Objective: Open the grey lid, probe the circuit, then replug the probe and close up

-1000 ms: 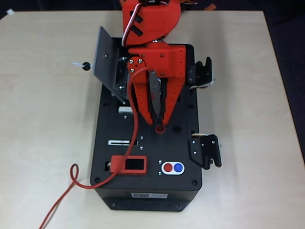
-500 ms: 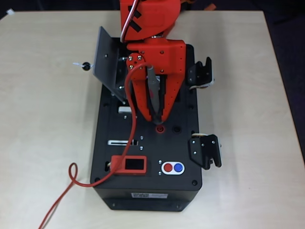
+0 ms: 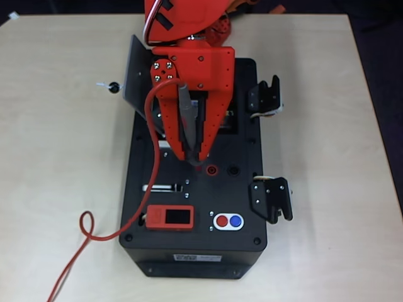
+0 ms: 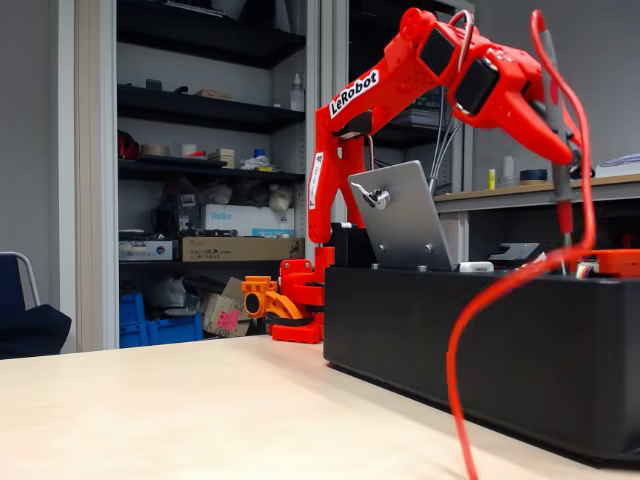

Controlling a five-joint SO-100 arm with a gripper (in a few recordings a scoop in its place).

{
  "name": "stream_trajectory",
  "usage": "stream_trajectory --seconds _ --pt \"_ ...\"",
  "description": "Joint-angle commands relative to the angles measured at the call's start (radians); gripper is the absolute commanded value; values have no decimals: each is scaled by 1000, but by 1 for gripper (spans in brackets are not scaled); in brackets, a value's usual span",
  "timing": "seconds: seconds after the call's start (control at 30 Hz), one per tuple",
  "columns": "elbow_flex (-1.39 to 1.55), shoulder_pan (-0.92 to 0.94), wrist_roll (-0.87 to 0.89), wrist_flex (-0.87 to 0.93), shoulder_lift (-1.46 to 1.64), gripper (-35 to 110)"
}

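A: What is the tool (image 3: 192,154) doing?

B: It is clamping the probe (image 3: 186,119) between its fingers, lengthwise, tip pointing down at the black box (image 3: 195,251). In the overhead view the tip is hanging just left of the red socket (image 3: 212,168) on the box top, not in it. A black socket (image 3: 233,170) is sitting to the right of the red one.

A: And from the side?

B: In the fixed view the tool (image 4: 562,175) is holding the probe (image 4: 562,200) upright above the box (image 4: 480,350); I cannot tell whether the tip is touching the surface.

A: Where is the wire (image 3: 151,189) going?

B: It is looping out from the probe's upper end, running down the left of the box top, off the edge, and curling on the counter (image 3: 56,189).

A: The grey lid (image 3: 135,82)?

B: It is standing open, tilted up at the box's upper left, its black knob (image 3: 113,87) sticking out over the counter. In the fixed view the grey lid (image 4: 405,220) is leaning back towards the arm.

A: The circuit?

B: The arm is covering most of the recess, so I cannot make it out.

A: Anything else?

B: The red display module (image 3: 170,218) and the red-and-blue button pair (image 3: 228,221) are sitting near the front edge.
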Motion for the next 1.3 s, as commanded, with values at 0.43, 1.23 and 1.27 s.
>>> stream_trajectory --seconds 0.43,1.23,1.27 --pt "-54 -55 2 156 141 0" --pt "486 6 -176 161 655 0" --pt "505 6 -176 158 670 0"
